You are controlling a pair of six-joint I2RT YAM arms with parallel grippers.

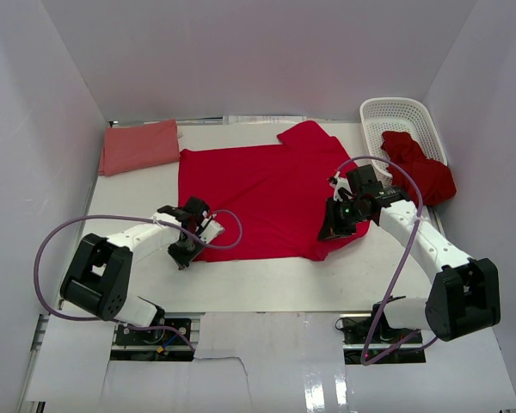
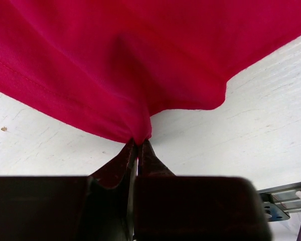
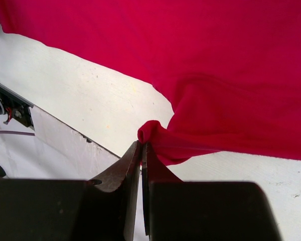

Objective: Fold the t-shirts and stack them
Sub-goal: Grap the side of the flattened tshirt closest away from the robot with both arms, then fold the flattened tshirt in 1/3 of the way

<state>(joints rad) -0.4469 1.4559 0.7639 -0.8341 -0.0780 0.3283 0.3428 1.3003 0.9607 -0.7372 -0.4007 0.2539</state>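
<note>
A crimson red t-shirt point(image 1: 267, 194) lies spread flat on the middle of the table. My left gripper point(image 1: 187, 251) is shut on its near left hem corner; in the left wrist view the cloth point(image 2: 140, 75) bunches into my closed left gripper point(image 2: 139, 141). My right gripper point(image 1: 334, 231) is shut on its near right sleeve; the right wrist view shows a pinched fold point(image 3: 158, 131) in my right gripper point(image 3: 142, 144). A folded salmon-pink t-shirt point(image 1: 138, 145) lies at the far left. Another red t-shirt point(image 1: 420, 168) hangs out of the basket.
A white lattice basket point(image 1: 402, 118) stands at the far right corner. White walls enclose the table on three sides. The table's near edge point(image 3: 50, 120) and a metal rail run just below both grippers.
</note>
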